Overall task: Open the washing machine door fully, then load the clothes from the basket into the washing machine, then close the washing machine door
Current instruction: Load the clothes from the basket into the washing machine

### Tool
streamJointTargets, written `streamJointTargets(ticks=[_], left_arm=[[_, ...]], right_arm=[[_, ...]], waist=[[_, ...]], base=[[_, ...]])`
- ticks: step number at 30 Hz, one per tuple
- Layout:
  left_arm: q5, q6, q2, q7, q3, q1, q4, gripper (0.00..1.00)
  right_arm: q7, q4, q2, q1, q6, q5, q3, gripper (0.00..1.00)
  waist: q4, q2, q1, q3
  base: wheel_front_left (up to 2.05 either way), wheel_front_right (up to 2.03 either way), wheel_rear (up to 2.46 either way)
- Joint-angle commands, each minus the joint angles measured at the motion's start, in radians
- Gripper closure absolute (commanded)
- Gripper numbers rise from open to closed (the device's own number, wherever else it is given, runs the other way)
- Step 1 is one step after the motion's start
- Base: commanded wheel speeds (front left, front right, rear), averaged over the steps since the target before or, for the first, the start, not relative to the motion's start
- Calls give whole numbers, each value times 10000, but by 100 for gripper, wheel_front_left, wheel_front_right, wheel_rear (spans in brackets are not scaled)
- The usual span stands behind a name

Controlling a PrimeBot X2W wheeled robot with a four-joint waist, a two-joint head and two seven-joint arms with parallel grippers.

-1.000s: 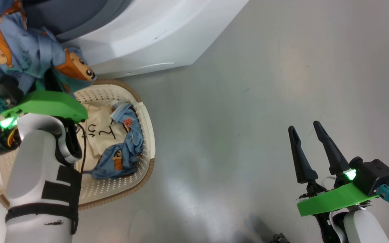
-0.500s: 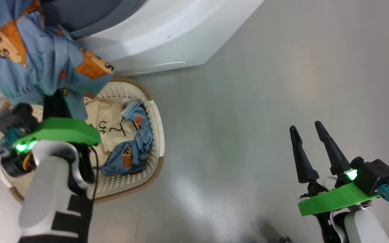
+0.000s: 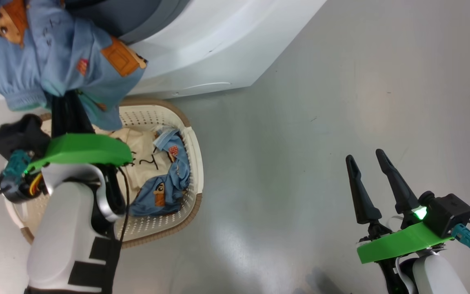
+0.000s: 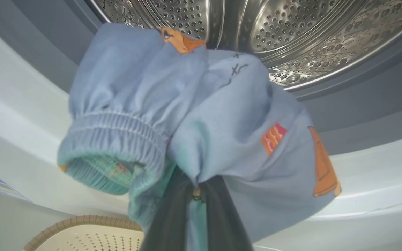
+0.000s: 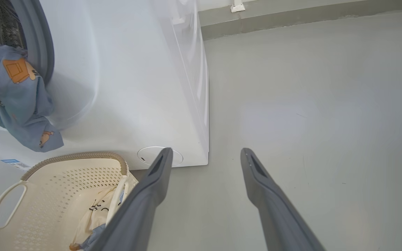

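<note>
Blue garment [image 4: 222, 115] higher, between left fingers [image 4: 222, 216]

We've clamped the left gripper [image 4: 199, 191] onto the blue garment [image 4: 222, 115] and raised it from over the basket [image 3: 197, 171] toward the drum [image 4: 291, 35] mouth, and our head view has shifted only slightly.

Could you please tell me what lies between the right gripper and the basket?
Bare grey floor, seen in the head view; the right gripper and the basket stand well apart.
</note>
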Motion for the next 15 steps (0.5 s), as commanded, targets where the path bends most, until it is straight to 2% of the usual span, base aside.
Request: streamJointTargets(ticks=[1, 7, 15], left_arm=[[228, 59, 255, -62, 238, -118, -305, 100], [760, -61, 405, -62, 431, -1353, 57, 100], [1109, -176, 1399, 149, 613, -3663, 2401, 100]], right_arm=[[-74, -152, 19, 81, 16, 42, 249, 0], [-74, -59, 59, 65, 16, 123, 494, 0], [-74, 142, 99, 84, 16, 352, 784, 0]], waist=[[-50, 0, 0, -46], [-338, 0, 0, -141], [-1108, 0, 0, -72]], base=[[0, 0, 0], [0, 0, 0], [0, 0, 0]])
